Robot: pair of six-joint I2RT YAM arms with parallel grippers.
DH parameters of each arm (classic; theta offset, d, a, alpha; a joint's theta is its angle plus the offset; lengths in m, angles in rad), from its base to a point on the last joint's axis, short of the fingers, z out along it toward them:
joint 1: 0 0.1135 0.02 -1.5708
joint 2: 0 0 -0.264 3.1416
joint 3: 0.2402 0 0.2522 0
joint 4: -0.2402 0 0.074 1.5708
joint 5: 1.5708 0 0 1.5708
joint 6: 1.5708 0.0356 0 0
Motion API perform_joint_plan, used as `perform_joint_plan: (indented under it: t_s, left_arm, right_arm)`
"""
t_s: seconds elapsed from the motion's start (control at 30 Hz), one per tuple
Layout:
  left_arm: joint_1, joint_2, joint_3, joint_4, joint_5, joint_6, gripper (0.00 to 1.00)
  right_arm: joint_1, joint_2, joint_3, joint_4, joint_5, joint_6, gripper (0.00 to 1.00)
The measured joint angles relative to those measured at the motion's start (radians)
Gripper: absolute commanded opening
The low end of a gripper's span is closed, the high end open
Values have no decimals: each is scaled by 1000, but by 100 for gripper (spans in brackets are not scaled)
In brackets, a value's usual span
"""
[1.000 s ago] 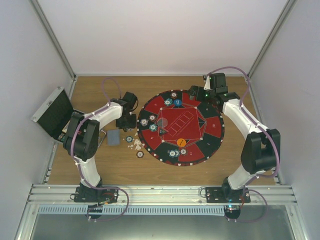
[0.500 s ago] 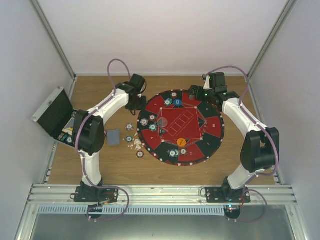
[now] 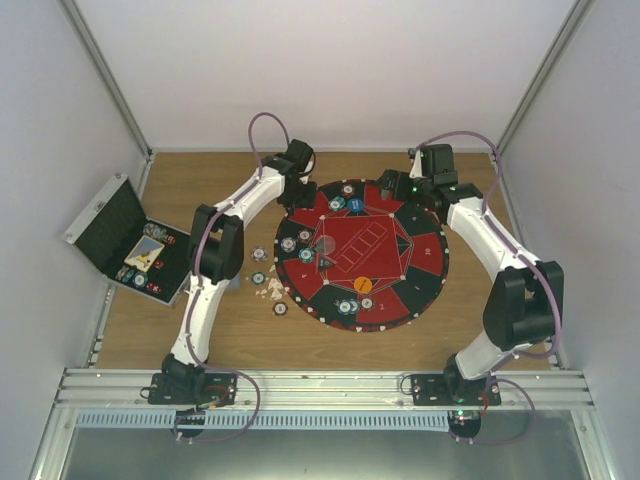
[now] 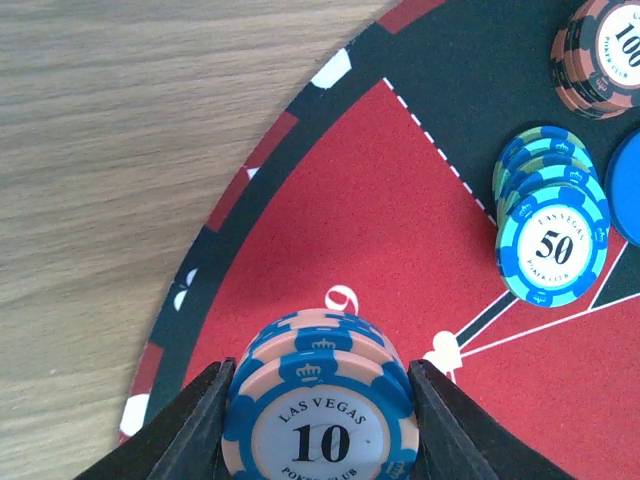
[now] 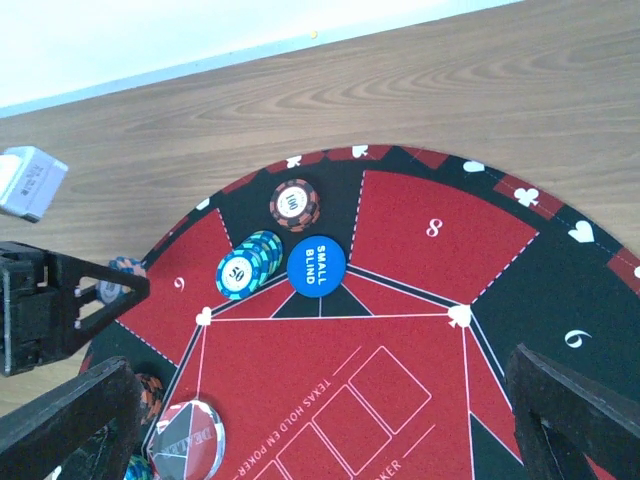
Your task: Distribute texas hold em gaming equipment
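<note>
My left gripper (image 4: 318,425) is shut on a small stack of blue-and-peach "10" poker chips (image 4: 320,400). It holds them just above the red "9" field at the far left rim of the round mat (image 3: 420,270). In the top view that gripper (image 3: 298,192) is at the mat's back left edge. A teal "50" stack (image 4: 550,240) and a dark red "100" stack (image 4: 600,55) stand on the mat to its right, beside a blue "small blind" disc (image 5: 316,265). My right gripper (image 5: 320,365) hangs open over the mat's far side with nothing between its fingers.
A clear dealer button (image 5: 187,440) and an orange disc (image 3: 363,285) lie on the mat, with more chip stacks round its left and near rim. Loose chips (image 3: 270,290) sit on the wood left of the mat. An open black case (image 3: 125,240) lies at the far left.
My left arm has swung from the wood beside the loose chips up and right to the mat's far left rim, uncovering the open case. The right arm has not moved.
</note>
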Motion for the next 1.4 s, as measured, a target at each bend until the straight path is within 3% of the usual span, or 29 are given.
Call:
perform_joint_plan:
  t_s: [0.57, 1.4]
  left_arm:
    - [0, 122, 95, 12, 55, -4, 35]
    - [1, 224, 198, 184, 146, -76, 37]
  right_arm:
    - [0, -19, -14, -37, 10, 18, 100]
    - [0, -69, -31, -103, 60, 32, 99]
